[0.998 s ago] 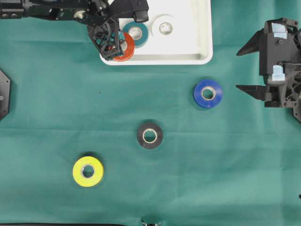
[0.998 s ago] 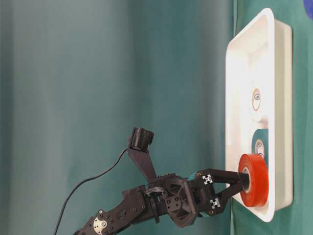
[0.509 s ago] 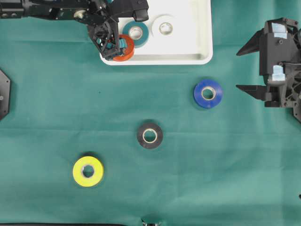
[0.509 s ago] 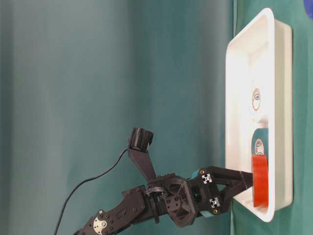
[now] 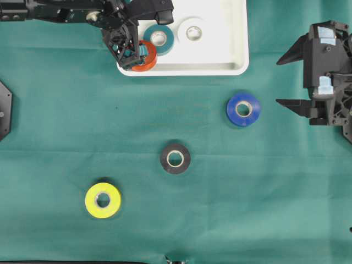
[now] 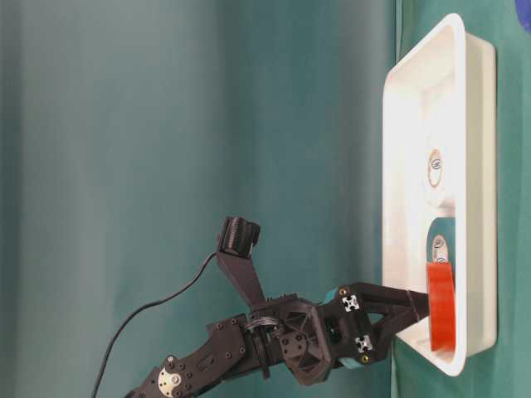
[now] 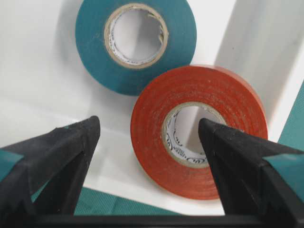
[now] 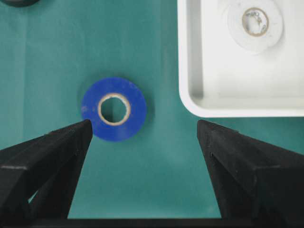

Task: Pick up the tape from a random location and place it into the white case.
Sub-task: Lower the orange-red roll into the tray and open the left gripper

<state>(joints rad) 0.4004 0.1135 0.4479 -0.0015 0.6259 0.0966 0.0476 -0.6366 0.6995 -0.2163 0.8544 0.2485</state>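
Overhead view gives you six tape rolls in all — three inside the white case point(image 5: 234, 49) and three out on the green cloth point(image 5: 55, 137). Inside the case you have one orange-red roll point(image 5: 145, 56) in the near left corner, one teal roll point(image 5: 159, 38) touching it, and one white roll point(image 5: 193, 33) just beside the teal one. On the cloth you have one blue roll point(image 5: 243, 109), one black roll point(image 5: 175, 158) and one yellow roll point(image 5: 103, 200), each well apart from the others. Your left gripper point(image 5: 127, 50) sits over that corner with its jaws spread wide — the wrist view shows the orange-red roll lying flat between the fingers point(image 7: 57, 156), gripped by neither. Your right gripper point(image 5: 291, 80) hangs at the right edge, jaws wide and holding nothing, the blue roll near it.
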